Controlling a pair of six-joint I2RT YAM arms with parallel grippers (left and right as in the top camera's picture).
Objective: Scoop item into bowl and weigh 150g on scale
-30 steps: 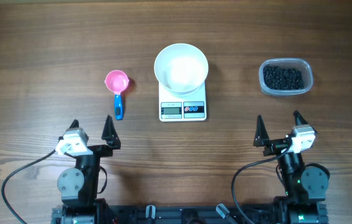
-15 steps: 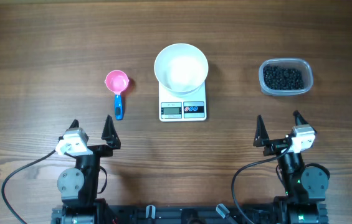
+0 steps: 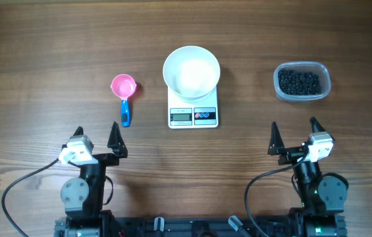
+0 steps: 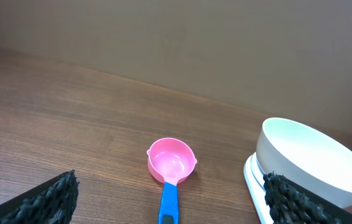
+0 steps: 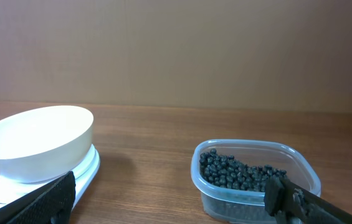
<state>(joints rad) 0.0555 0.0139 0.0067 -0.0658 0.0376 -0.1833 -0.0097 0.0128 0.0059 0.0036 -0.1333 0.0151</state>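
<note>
White bowl [image 3: 191, 71] sitting on scale [image 3: 193, 116] for weighing. Pink scoop [image 3: 124, 89] lying at 9 o'clock. Black beads [image 3: 299, 81] waiting in clear tub [image 3: 324, 74] at 3 o'clock. Left fingers [image 3: 115, 135] and right fingers [image 3: 274, 139] gaping wide, holding nothing.

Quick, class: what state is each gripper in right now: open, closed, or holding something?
Left gripper: open, holding nothing.
Right gripper: open, holding nothing.

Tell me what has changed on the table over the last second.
Nothing visibly changed. The left gripper and right gripper stay open and empty at the near edge. The pink scoop, the white bowl on the scale, and the clear tub of black beads have not moved.
</note>
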